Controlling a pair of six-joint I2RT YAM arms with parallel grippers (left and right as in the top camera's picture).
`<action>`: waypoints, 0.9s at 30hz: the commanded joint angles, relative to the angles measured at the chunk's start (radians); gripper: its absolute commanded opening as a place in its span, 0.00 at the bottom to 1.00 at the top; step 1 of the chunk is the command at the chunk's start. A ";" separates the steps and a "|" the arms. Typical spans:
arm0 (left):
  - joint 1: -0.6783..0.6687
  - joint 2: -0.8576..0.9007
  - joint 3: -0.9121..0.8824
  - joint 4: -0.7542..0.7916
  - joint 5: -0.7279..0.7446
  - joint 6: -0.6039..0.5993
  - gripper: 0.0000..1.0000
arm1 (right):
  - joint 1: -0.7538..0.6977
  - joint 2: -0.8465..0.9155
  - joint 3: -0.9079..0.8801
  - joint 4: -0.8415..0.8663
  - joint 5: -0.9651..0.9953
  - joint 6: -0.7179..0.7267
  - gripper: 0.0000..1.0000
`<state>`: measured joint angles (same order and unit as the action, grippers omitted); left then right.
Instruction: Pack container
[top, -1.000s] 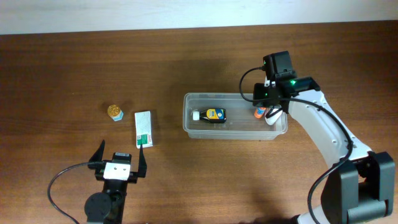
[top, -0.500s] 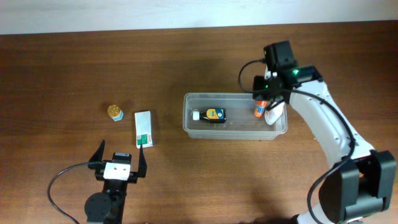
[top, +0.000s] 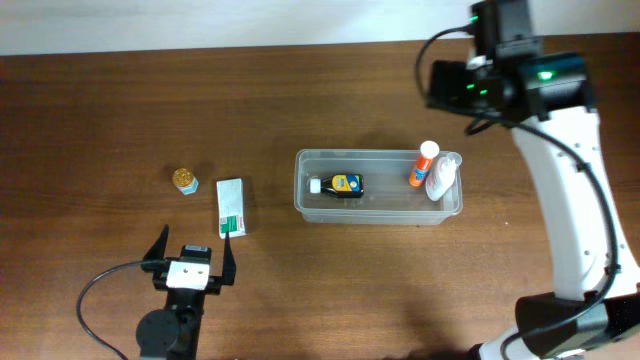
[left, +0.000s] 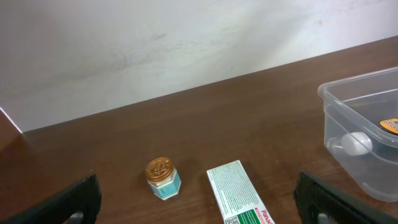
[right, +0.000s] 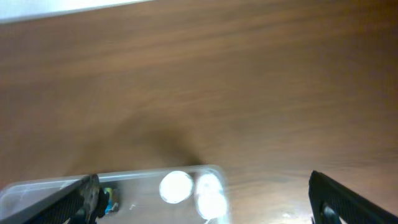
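The container (top: 375, 214), a clear plastic bin, sits at mid-table. A small dark bottle with a yellow label (top: 345, 184) lies in it. An orange-and-white stick (top: 423, 165) and a clear white-capped bottle (top: 441, 177) stand at its right end. My right gripper (top: 447, 88) hangs high above and behind the bin, open and empty. The right wrist view shows its gripper (right: 205, 208) over two white caps (right: 176, 186) and the container rim (right: 130, 178). My left gripper (top: 193, 250) rests open near the front edge; the left wrist view shows this gripper (left: 199, 205) open too.
A small jar with a gold lid (top: 185, 180) (left: 163, 177) and a white-and-green box (top: 231, 207) (left: 239, 199) lie on the wood left of the bin. The container's left wall (left: 348, 124) shows at the right of the left wrist view.
My right gripper opened, left the orange-and-white stick standing in the bin's right end, and rose up and back to the right. The left arm has not moved.
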<state>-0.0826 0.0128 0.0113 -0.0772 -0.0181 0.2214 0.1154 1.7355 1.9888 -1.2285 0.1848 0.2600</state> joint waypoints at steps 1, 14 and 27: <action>0.005 -0.007 -0.002 -0.005 -0.003 0.012 0.99 | -0.177 0.002 0.021 -0.014 -0.028 0.007 0.98; 0.005 -0.007 -0.002 -0.005 -0.003 0.012 0.99 | -0.453 0.106 -0.015 -0.037 -0.129 0.007 0.98; 0.005 -0.007 -0.002 -0.005 -0.003 0.012 0.99 | -0.489 0.258 -0.016 -0.032 -0.129 0.007 0.98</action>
<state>-0.0826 0.0128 0.0113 -0.0772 -0.0181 0.2214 -0.3672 1.9846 1.9770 -1.2633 0.0471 0.2611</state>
